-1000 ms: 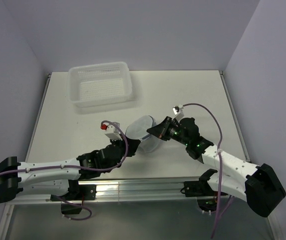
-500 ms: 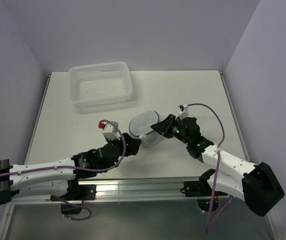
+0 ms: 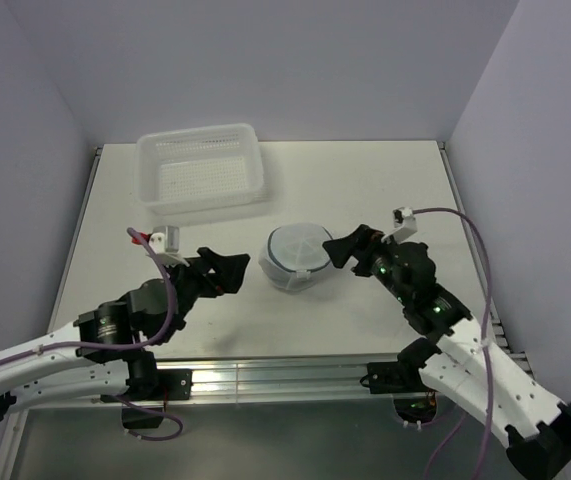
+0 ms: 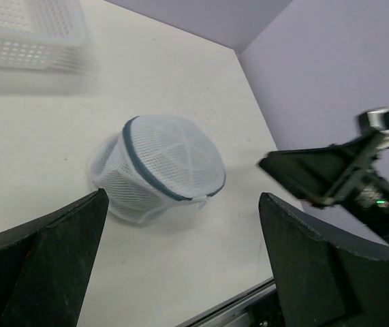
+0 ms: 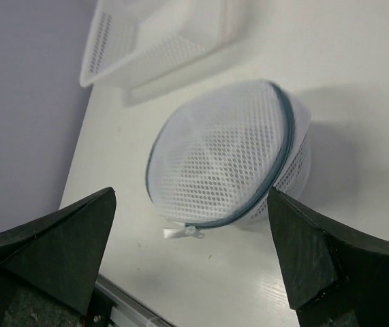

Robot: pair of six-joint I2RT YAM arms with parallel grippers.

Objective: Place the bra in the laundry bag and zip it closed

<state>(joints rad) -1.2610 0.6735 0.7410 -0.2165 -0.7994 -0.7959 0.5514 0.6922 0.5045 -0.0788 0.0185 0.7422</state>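
Centre of counter [image 3: 365,190]: laundry bag [image 3: 297,257], domed, zip apparently run round to pull tab [image 5: 180,232]. No bra visible; prob. inside, mesh too pale to confirm. Risk: zip end left gapped, letting a strap slip out; part of the track hidden underneath. Left gripper [image 3: 223,268] & right gripper [image 3: 343,246] wide, empty, flanking bag w/o touching. Basket [image 3: 197,131] well apart.
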